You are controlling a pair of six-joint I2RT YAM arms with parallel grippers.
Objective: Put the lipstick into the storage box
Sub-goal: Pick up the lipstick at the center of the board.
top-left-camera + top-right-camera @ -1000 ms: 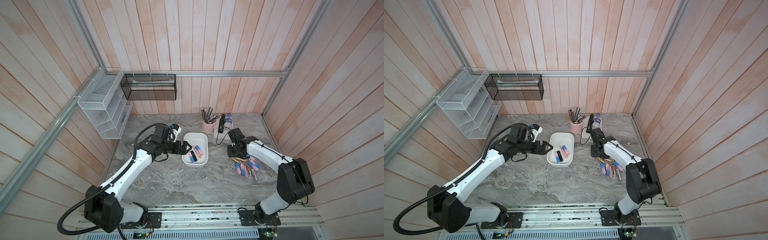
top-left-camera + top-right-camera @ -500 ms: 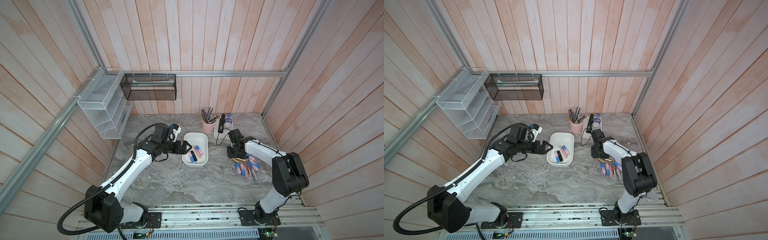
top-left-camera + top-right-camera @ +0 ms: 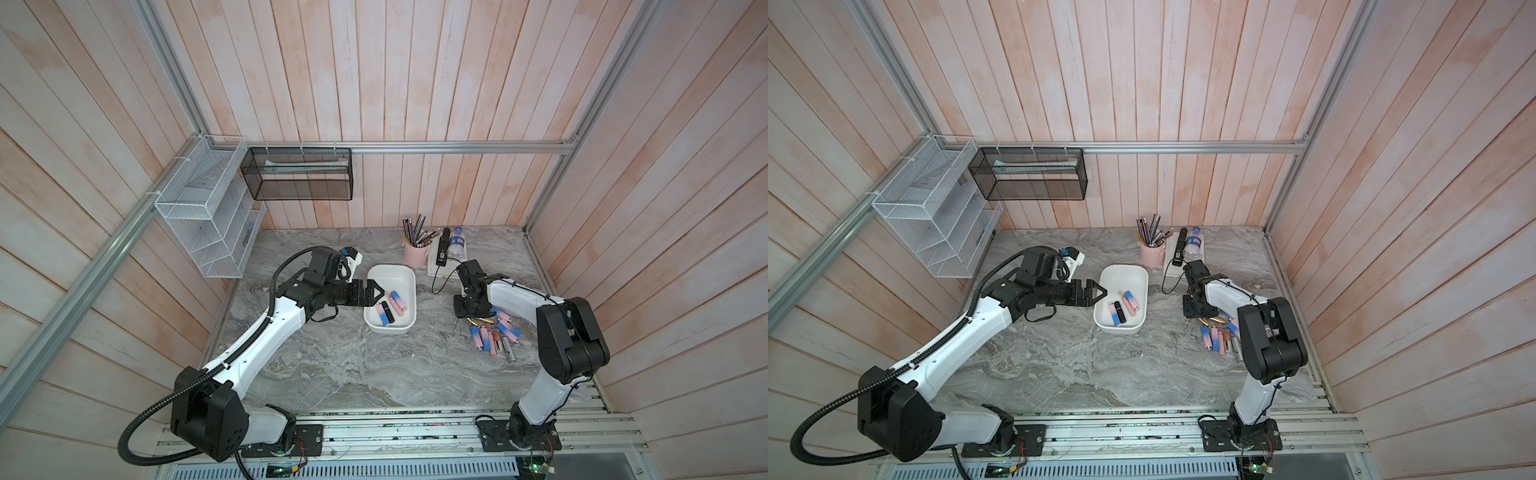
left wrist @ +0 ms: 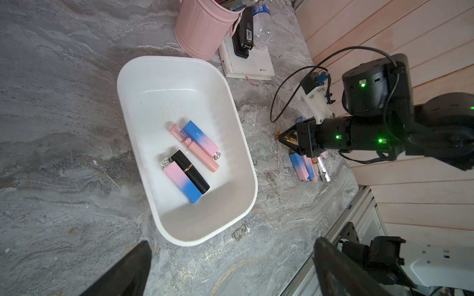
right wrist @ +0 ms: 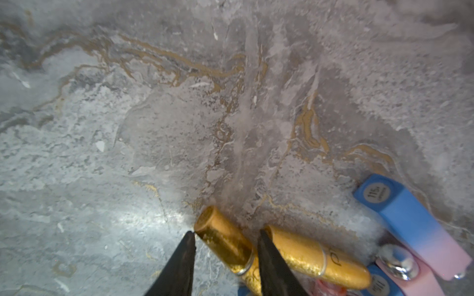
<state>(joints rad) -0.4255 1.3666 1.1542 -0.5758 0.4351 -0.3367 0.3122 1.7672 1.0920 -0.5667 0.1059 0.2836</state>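
Lipsticks (image 3: 494, 337) lie heaped on grey marbled counter (image 3: 332, 365), right side, near arm base. Right gripper (image 5: 226, 231) at heap's far edge, jaws part-closed astride gold lipstick (image 5: 223, 246) lying flat on counter; cannot tell if pinch is firm. Just beside it, second gold tube (image 5: 315, 258). Storage box (image 3: 390, 279) stands mid-counter, well apart to left, four lipsticks (image 4: 189, 170) inside. Left gripper (image 3: 380, 291) hovers at box's left rim, jaws spread wide. Pink pen cup (image 3: 417, 255) behind box; wire baskets (image 3: 208, 224) on plank walls.
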